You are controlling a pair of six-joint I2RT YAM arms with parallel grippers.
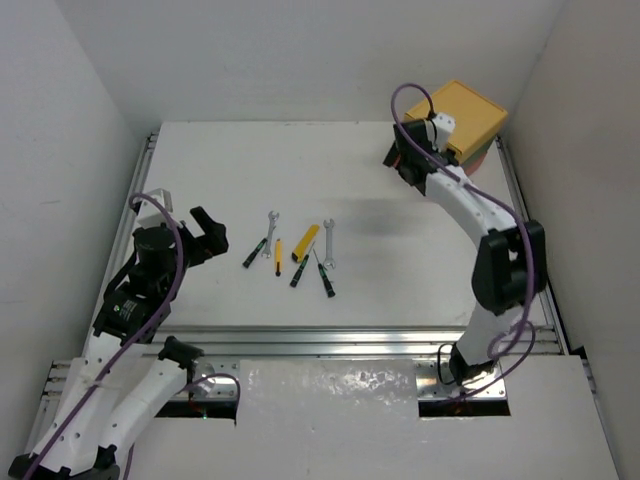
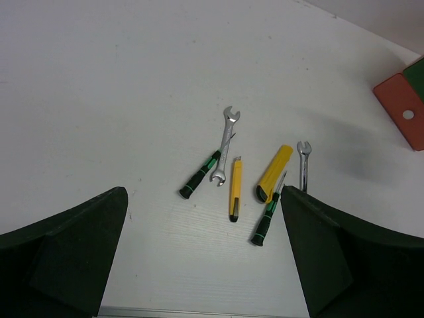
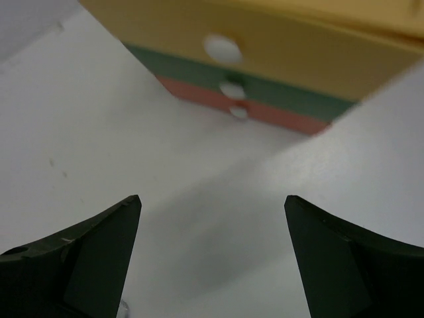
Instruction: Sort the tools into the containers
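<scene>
Seven tools lie mid-table: a silver wrench (image 1: 272, 222), a second wrench (image 1: 329, 243), a flat yellow cutter (image 1: 305, 242), a thin yellow-black cutter (image 1: 278, 256), and black-green screwdrivers (image 1: 254, 252) (image 1: 300, 272) (image 1: 325, 277). My left gripper (image 1: 210, 232) is open and empty, just left of them. In the left wrist view (image 2: 203, 212) the wrench (image 2: 225, 139) and yellow cutters (image 2: 235, 192) lie ahead of its fingers. The drawer stack (image 1: 470, 115) stands at the far right corner. My right gripper (image 1: 400, 160) is open and empty, in front of the stack, whose yellow (image 3: 298, 46), green (image 3: 285, 93) and red-orange (image 3: 278, 118) drawers are shut.
White walls close in the table on the left, back and right. A metal rail (image 1: 330, 340) runs along the near edge. The drawer stack's red front (image 2: 401, 109) shows at the right edge of the left wrist view.
</scene>
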